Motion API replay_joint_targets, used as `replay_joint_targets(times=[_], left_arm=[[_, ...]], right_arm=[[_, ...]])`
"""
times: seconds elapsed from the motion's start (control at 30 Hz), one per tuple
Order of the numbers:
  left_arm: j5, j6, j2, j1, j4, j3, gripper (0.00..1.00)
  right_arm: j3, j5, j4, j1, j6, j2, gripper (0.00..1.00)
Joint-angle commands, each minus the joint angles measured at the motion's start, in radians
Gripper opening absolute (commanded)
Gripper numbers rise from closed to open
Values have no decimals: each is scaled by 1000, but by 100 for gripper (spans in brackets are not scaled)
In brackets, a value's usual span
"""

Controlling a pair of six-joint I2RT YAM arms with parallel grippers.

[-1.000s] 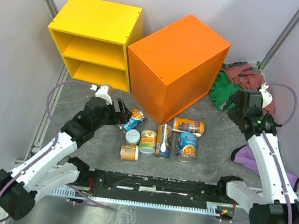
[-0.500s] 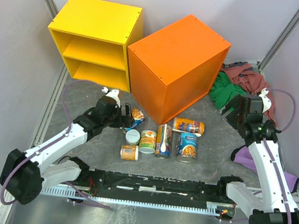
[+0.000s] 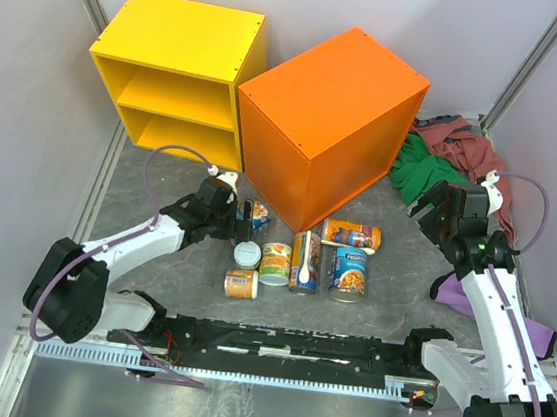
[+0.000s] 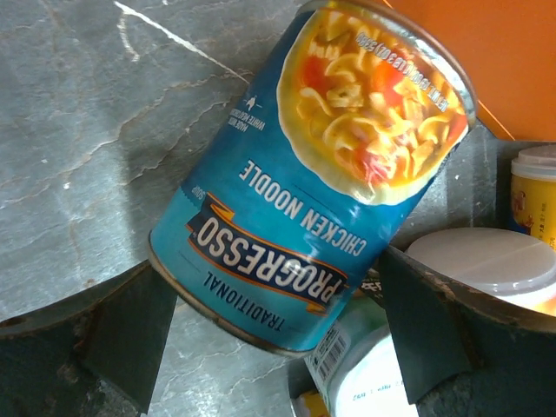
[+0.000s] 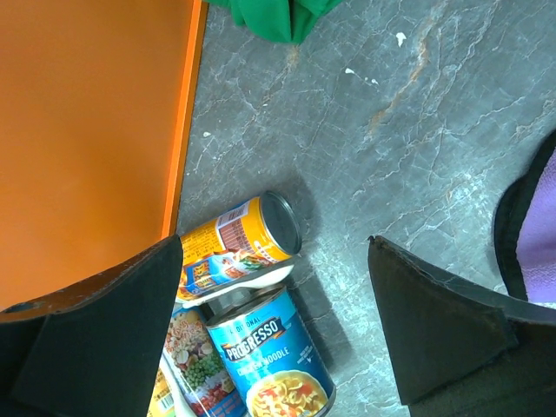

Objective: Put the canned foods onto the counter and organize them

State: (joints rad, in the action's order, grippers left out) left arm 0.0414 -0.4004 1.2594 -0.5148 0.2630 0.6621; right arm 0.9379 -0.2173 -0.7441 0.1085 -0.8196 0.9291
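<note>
Grey marbled tabletop [image 3: 130,187], pale walls close around it. My left claw [image 4: 278,274] is spread wide, one finger on either side of a blue Progresso chicken-noodle tin [image 4: 304,165] that sits tilted on the table. I can't tell whether the pads touch it. In the top view the orange counter [image 3: 330,114] rises at one o'clock from that claw, and the other tins [image 3: 274,263] cluster on the table at four o'clock. My right claw [image 5: 274,246] hangs agape and holds nothing, with an orange-yellow tin [image 5: 239,243] lying on its side below it.
</note>
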Motion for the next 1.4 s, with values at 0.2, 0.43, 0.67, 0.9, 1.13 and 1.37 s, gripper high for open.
replay_joint_targets(times=[0.2, 0.43, 0.67, 0.9, 1.13, 1.37], left_arm=[[-42, 58, 60, -5, -187, -1, 99], [-86, 70, 28, -6, -282, -45, 81], [-92, 53, -37, -5, -292, -77, 48], [-57, 24, -122, -5, -250, -71, 31], [108, -4, -242, -5, -128, -2, 95], [193, 130, -175, -4, -206, 0, 99]], right_arm=[[-13, 25, 87, -2, -16, -9, 95], [-1, 33, 100, -1, -10, 14, 94], [19, 47, 115, -1, 1, 23, 93], [34, 70, 127, 0, 3, 30, 91], [53, 89, 129, 0, 7, 27, 93], [45, 102, 142, 5, 1, 24, 94]])
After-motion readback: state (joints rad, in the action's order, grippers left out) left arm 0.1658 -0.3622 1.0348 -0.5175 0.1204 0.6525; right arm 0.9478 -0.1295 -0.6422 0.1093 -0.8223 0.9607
